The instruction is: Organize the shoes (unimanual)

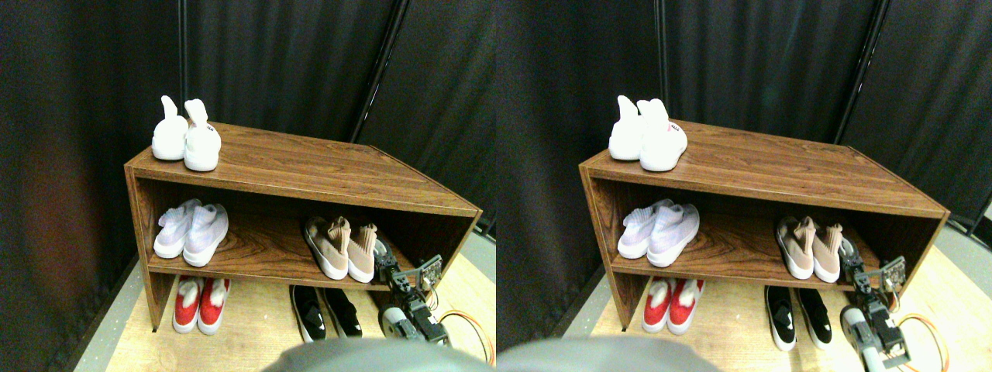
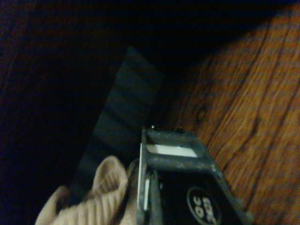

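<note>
Resting beige-tan ribbed shoes (image 1: 341,248), white-soled

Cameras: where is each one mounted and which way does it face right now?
Stereo pair view: on the robot, looking forward and down at the shoe rack; the right manipulator reaches in from lower right.
Wrist view: behind the right gripper, inside the middle shelf; a dark jaw frame shows.
Shared: the beige shoes, the gripper, the shelf.
</note>
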{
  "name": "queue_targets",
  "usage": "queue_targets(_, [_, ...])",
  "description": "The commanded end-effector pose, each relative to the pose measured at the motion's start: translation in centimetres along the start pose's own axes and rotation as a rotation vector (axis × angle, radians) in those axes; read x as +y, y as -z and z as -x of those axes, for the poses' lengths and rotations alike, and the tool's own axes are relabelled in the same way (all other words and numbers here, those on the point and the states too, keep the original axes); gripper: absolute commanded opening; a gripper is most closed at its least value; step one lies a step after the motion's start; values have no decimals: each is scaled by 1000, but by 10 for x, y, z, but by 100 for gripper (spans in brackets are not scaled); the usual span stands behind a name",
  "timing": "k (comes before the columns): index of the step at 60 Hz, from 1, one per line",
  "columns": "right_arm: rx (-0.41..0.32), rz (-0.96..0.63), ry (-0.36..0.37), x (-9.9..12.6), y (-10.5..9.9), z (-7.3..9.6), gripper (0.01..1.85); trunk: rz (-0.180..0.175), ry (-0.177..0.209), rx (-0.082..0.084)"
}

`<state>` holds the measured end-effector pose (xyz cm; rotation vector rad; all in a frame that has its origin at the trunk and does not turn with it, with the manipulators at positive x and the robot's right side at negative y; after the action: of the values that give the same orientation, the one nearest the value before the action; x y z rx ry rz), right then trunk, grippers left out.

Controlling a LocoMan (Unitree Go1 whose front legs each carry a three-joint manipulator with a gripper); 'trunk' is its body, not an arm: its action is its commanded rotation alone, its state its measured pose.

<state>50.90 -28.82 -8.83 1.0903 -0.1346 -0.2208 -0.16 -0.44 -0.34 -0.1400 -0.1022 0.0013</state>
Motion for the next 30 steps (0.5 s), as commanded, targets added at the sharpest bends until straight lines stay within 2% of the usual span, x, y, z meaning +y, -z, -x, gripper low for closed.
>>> queue_targets(1, [-2,36,-49,11,-14,-3,6,10,27,-1])
queue_targets(4, [-14,57,-89,17,-24,-2,6,10,27,-1])
queue_targets(5, [-7,82,-104,18,-26,-2,6,1,45,-3])
queue_targets(6, [-3,95,-112,19,-28,-2,6,1,45,-3])
queue_targets(8, [3,79,-114,22,-35,0,6,-2,50,-4])
queue_targets(11, [-43,46,-109,27,-42,7,6,-5,56,-3])
queue_targets(13, [-43,46,-112,28,-43,8,6,-5,56,-3])
queue_targets(17, [4,69,-165,32,-52,19,6,-5,56,-3])
queue_targets(22, [18,101,-217,35,-61,33,6,-5,56,-3])
queue_targets(23, [18,101,-217,35,-61,33,6,-10,67,6])
queue_targets(26, [35,109,-262,33,-66,42,6,-10,67,6])
queue_targets(27, [36,118,-271,33,-67,46,6,-9,67,13])
queue_targets(30, [42,127,-283,32,-68,55,6,-7,66,18])
